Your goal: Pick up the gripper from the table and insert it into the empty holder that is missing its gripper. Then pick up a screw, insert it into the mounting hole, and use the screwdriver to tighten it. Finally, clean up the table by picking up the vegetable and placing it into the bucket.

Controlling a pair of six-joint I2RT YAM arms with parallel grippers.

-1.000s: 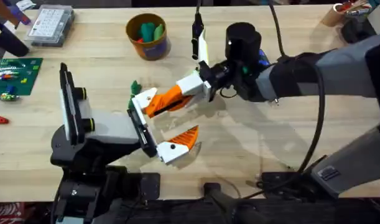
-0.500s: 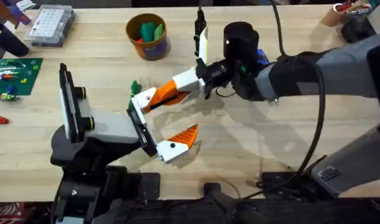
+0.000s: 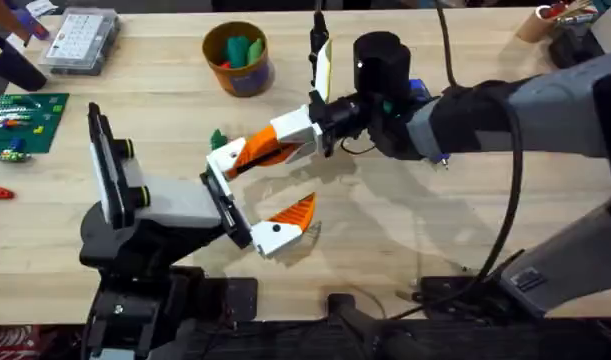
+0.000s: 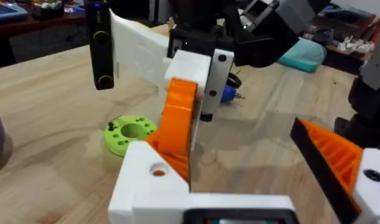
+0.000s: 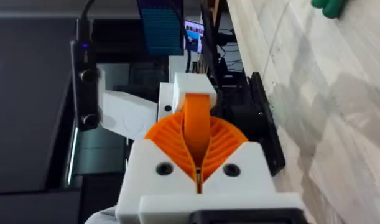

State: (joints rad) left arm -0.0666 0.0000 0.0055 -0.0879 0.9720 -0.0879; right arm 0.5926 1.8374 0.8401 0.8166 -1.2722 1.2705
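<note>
The gripper [image 3: 263, 152], a long tapered orange finger, is held above the counter [image 3: 465, 240] near its middle, clamped at its right end between the ribbed orange pads of the right claw [image 3: 303, 134], which is clenched on it. Its left, wider end is set against the empty holder [image 3: 225, 160], the white mount on the far finger of the left claw [image 3: 247, 198]; in the left wrist view the gripper [image 4: 176, 124] is seen standing in the holder [image 4: 149, 180], just above the mounting hole [image 4: 157, 170]. The left claw is spread wide, grasping nothing, its near finger carrying a shorter ribbed orange finger [image 3: 293, 213] on a white mount. The vegetable [image 3: 219, 139], a tiny dark-green piece, is found on the counter just to the far left of the holder. The bucket [image 3: 239, 58] is placed farther back, well apart, with green toys [image 3: 241, 48] inside it. A green perforated board [image 3: 23, 122] is seen at the left edge.
</note>
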